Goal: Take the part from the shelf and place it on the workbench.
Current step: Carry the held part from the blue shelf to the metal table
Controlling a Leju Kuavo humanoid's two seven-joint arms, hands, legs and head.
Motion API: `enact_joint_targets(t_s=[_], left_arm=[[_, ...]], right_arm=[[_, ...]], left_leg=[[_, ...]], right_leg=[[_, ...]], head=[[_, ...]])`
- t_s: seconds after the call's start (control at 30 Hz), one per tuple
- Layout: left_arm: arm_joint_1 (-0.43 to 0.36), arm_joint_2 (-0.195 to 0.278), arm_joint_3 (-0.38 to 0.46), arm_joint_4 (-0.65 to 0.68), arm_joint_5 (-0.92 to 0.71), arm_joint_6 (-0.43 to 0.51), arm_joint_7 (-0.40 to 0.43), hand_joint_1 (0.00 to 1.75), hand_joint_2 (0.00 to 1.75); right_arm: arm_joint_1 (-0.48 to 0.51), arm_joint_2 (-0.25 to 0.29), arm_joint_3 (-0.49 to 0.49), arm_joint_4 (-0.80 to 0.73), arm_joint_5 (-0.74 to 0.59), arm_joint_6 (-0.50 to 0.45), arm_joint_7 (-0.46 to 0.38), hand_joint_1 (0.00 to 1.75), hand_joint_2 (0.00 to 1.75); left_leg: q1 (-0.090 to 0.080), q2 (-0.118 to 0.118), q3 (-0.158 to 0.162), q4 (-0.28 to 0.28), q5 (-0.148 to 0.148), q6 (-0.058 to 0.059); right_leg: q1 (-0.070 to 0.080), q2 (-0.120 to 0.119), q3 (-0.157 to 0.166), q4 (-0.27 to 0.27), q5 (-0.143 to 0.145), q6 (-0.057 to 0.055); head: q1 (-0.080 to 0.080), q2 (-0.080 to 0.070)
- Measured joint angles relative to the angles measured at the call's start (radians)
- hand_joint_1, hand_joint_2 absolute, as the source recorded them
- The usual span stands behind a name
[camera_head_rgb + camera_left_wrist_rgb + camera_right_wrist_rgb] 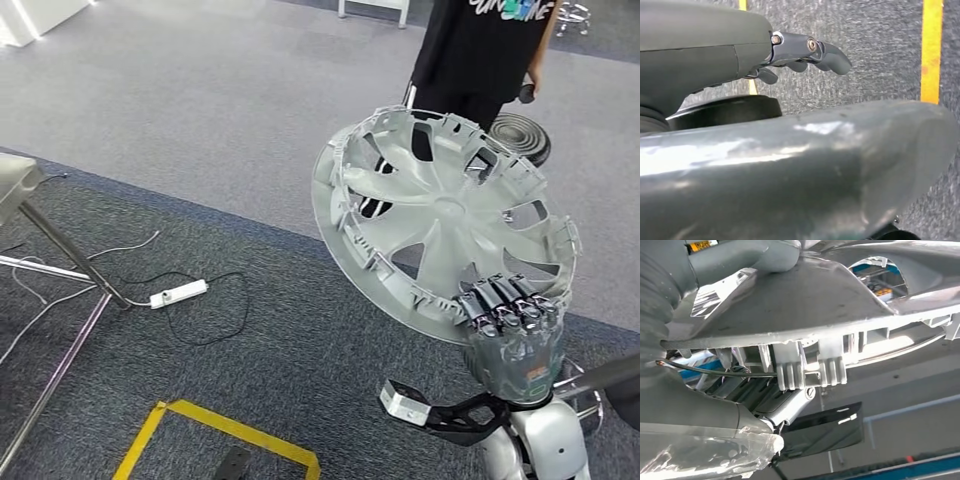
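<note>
Part (445,215), a silver wheel cover, gripped at its rim by right hand (513,318); carry step, workbench not yet reached, next move is to reach it. Left hand (806,52) hangs, holding nothing.

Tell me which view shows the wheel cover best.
Head view: the whole silver wheel cover shows, tilted, held at its lower rim by the right hand. The right wrist view catches only its rim and clips up close. The left wrist view looks at carpet.

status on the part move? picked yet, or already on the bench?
Picked: the right hand grips the silver wheel cover by its rim, held up over grey carpet. In hand: the carry, with a person standing ahead. The left hand holds nothing. Left: placing the part; only a corner of the workbench top can be made out.
</note>
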Motion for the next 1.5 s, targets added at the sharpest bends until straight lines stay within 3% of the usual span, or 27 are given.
enact_joint_targets(t_s=[0.07,0.13,0.17,0.23,0.3,0.37,0.43,0.47,0.53,0.6,0.67,0.73,0.77,0.83,0.9,0.97,1.0,1.03,1.1,1.13,1.2,1.23,1.27,1.33,1.4,1.47,1.5], left_arm=[[0.0,0.0,0.001,0.0,0.003,-0.001,0.001,0.0,0.0],[-0.001,0.0,0.002,0.0,0.005,-0.002,0.001,0.0,0.0],[0.0,0.0,0.003,0.0,0.005,-0.002,0.0,0.0,0.0],[0.003,0.001,0.005,0.0,0.005,-0.002,0.0,0.0,0.0],[0.003,0.002,0.006,0.0,0.006,-0.002,-0.001,0.0,0.0],[0.003,0.002,0.008,0.0,0.007,-0.004,-0.002,0.0,0.0],[0.004,0.002,0.011,0.0,0.007,-0.006,-0.002,0.0,0.0],[0.006,0.003,0.013,0.0,0.007,-0.006,-0.002,0.0,0.0],[0.008,0.003,0.018,0.0,0.006,-0.008,-0.004,0.0,0.0],[0.009,0.003,0.021,0.0,0.004,-0.011,-0.006,0.0,0.0],[0.01,0.003,0.022,0.0,0.0,-0.014,-0.008,0.0,0.0],[0.012,0.002,0.023,0.0,-0.004,-0.016,-0.009,0.0,0.0],[0.013,0.002,0.024,0.0,-0.006,-0.017,-0.009,0.0,0.0],[0.013,0.001,0.026,0.0,-0.011,-0.02,-0.009,0.0,0.0],[0.012,0.0,0.026,0.0,-0.015,-0.023,-0.009,0.0,0.0],[0.013,0.0,0.028,0.0,-0.017,-0.026,-0.009,0.0,0.0],[0.014,0.0,0.028,0.0,-0.017,-0.026,-0.009,0.0,0.0],[0.014,0.0,0.029,0.0,-0.018,-0.027,-0.009,0.0,0.0],[0.013,0.001,0.03,0.0,-0.018,-0.028,-0.009,0.0,0.0],[0.013,0.001,0.03,0.0,-0.019,-0.028,-0.009,0.0,0.0],[0.014,0.002,0.031,0.0,-0.019,-0.03,-0.008,0.0,0.0],[0.015,0.003,0.032,0.0,-0.02,-0.031,-0.007,0.0,0.0],[0.017,0.003,0.033,0.0,-0.021,-0.032,-0.007,0.0,0.0],[0.016,0.004,0.034,0.0,-0.023,-0.034,-0.006,0.0,0.0],[0.016,0.006,0.034,0.0,-0.025,-0.035,-0.006,0.0,0.0],[0.017,0.007,0.034,0.0,-0.026,-0.034,-0.004,0.0,0.0],[0.017,0.008,0.034,0.0,-0.027,-0.035,-0.003,0.0,0.0]], right_arm=[[0.0,0.0,0.0,-0.001,0.0,0.0,0.0,1.75,1.75],[0.001,0.0,0.0,-0.003,-0.001,0.0,-0.001,1.75,1.75],[0.002,0.0,0.0,-0.004,-0.001,0.0,-0.001,1.75,1.75],[0.003,0.0,0.0,-0.004,0.0,0.0,-0.004,1.75,1.75],[0.003,0.001,-0.002,-0.006,0.0,0.0,-0.011,1.75,1.75],[0.009,0.001,-0.007,-0.013,-0.001,0.0,-0.019,1.75,1.75],[0.024,0.002,-0.018,-0.021,-0.001,0.0,-0.028,1.75,1.75],[0.033,0.002,-0.025,-0.026,-0.001,0.0,-0.033,1.75,1.75],[0.052,0.002,-0.038,-0.035,-0.001,0.0,-0.041,1.75,1.75],[0.069,0.001,-0.053,-0.044,-0.001,0.0,-0.047,1.75,1.75],[0.082,0.001,-0.068,-0.053,-0.001,0.0,-0.052,1.75,1.75],[0.091,0.001,-0.081,-0.06,-0.001,0.0,-0.055,1.75,1.75],[0.095,0.001,-0.087,-0.064,-0.001,0.0,-0.056,1.75,1.75],[0.111,0.001,-0.103,-0.076,-0.001,0.0,-0.058,1.75,1.75],[0.13,0.001,-0.12,-0.088,-0.002,-0.001,-0.062,1.75,1.75],[0.147,0.001,-0.134,-0.096,-0.002,-0.001,-0.065,1.75,1.75],[0.154,0.001,-0.139,-0.099,-0.002,-0.001,-0.066,1.75,1.75],[0.16,0.001,-0.144,-0.102,-0.001,-0.001,-0.066,1.75,1.75],[0.166,0.001,-0.152,-0.107,-0.001,0.0,-0.067,1.75,1.75],[0.169,0.001,-0.155,-0.11,-0.001,0.0,-0.067,1.75,1.75],[0.174,0.001,-0.162,-0.115,-0.001,-0.001,-0.068,1.75,1.75],[0.176,0.001,-0.166,-0.117,-0.001,-0.001,-0.069,1.75,1.75],[0.178,0.001,-0.17,-0.118,0.0,-0.001,-0.069,1.75,1.75],[0.183,0.0,-0.175,-0.12,0.0,-0.001,-0.07,1.75,1.75],[0.19,0.0,-0.179,-0.124,0.0,-0.001,-0.069,1.75,1.75],[0.194,0.0,-0.186,-0.126,-0.001,-0.001,-0.069,1.75,1.75],[0.195,0.0,-0.188,-0.126,-0.001,-0.001,-0.069,1.75,1.75]], left_leg=[[0.003,-0.03,0.0,0.001,0.003,-0.006],[0.005,-0.055,-0.006,0.002,0.008,-0.018],[0.006,-0.065,-0.011,0.0,0.012,-0.026],[0.011,-0.079,-0.018,-0.005,0.02,-0.04],[0.009,-0.041,-0.034,0.024,-0.003,-0.049],[0.004,0.023,-0.082,0.132,-0.069,-0.052],[0.004,0.045,-0.132,0.253,-0.121,-0.055],[0.004,0.048,-0.139,0.277,-0.124,-0.055],[0.002,0.059,-0.096,0.212,-0.082,-0.052],[-0.005,0.108,-0.019,0.074,-0.031,-0.045],[-0.012,0.143,0.017,0.002,-0.018,-0.035],[-0.014,0.123,0.015,-0.005,-0.019,-0.023],[-0.012,0.109,0.014,-0.007,-0.017,-0.018],[-0.005,0.083,0.014,-0.01,-0.012,-0.007],[-0.002,0.056,0.013,-0.01,-0.01,-0.001],[-0.001,0.028,0.013,-0.01,-0.009,0.001],[0.0,0.013,0.013,-0.009,-0.008,0.0],[0.001,-0.003,0.013,-0.009,-0.007,-0.002],[0.003,-0.032,0.012,-0.008,-0.004,-0.01],[0.003,-0.044,0.01,-0.007,-0.002,-0.016],[0.004,-0.066,0.001,-0.009,0.007,-0.031],[0.007,-0.077,-0.003,-0.012,0.012,-0.039],[0.008,-0.071,-0.007,-0.013,0.013,-0.046],[0.004,-0.021,-0.028,0.027,-0.018,-0.053],[0.0,0.035,-0.081,0.149,-0.088,-0.057],[0.0,0.046,-0.128,0.265,-0.135,-0.058],[0.0,0.047,-0.127,0.276,-0.132,-0.058]], right_leg=[[-0.007,0.032,0.064,-0.142,0.071,0.001],[-0.013,0.073,0.113,-0.244,0.103,0.001],[-0.012,0.082,0.119,-0.258,0.102,-0.002],[-0.009,0.064,0.12,-0.261,0.109,-0.015],[-0.008,0.039,0.121,-0.268,0.116,-0.032],[-0.004,0.011,0.122,-0.273,0.119,-0.044],[0.0,-0.02,0.121,-0.273,0.118,-0.048],[0.001,-0.035,0.121,-0.273,0.117,-0.049],[0.002,-0.062,0.123,-0.272,0.115,-0.048],[0.006,-0.085,0.125,-0.269,0.111,-0.042],[0.012,-0.106,0.127,-0.267,0.106,-0.034],[0.014,-0.128,0.13,-0.268,0.102,-0.025],[0.012,-0.121,0.129,-0.263,0.096,-0.019],[0.006,-0.069,0.105,-0.201,0.055,-0.007],[0.002,-0.015,0.042,-0.064,-0.011,0.0],[0.001,-0.002,-0.009,0.035,-0.039,0.003],[0.0,-0.001,-0.009,0.027,-0.023,0.003],[-0.002,0.004,0.011,-0.02,0.01,0.003],[-0.012,0.048,0.08,-0.171,0.079,0.007],[-0.017,0.072,0.106,-0.227,0.096,0.009],[-0.019,0.097,0.125,-0.265,0.1,0.005],[-0.017,0.085,0.126,-0.265,0.104,-0.003],[-0.016,0.072,0.127,-0.266,0.107,-0.01],[-0.016,0.044,0.127,-0.272,0.114,-0.025],[-0.012,0.012,0.125,-0.273,0.114,-0.034],[-0.009,-0.021,0.124,-0.273,0.114,-0.037],[-0.008,-0.035,0.124,-0.273,0.114,-0.037]], head=[[0.0,0.0],[0.0,0.0],[0.0,0.0],[-0.001,0.0],[-0.004,0.0],[-0.009,0.0],[-0.01,0.0],[-0.011,0.0],[-0.011,0.0],[-0.011,0.0],[-0.01,0.0],[-0.008,0.0],[-0.008,0.0],[-0.004,0.0],[0.001,0.0],[0.003,0.0],[0.002,0.0],[0.002,0.0],[0.003,0.0],[0.003,0.0],[0.004,0.0],[0.004,0.0],[0.004,0.0],[-0.003,0.0],[-0.01,0.0],[-0.011,0.0],[-0.011,0.0]])
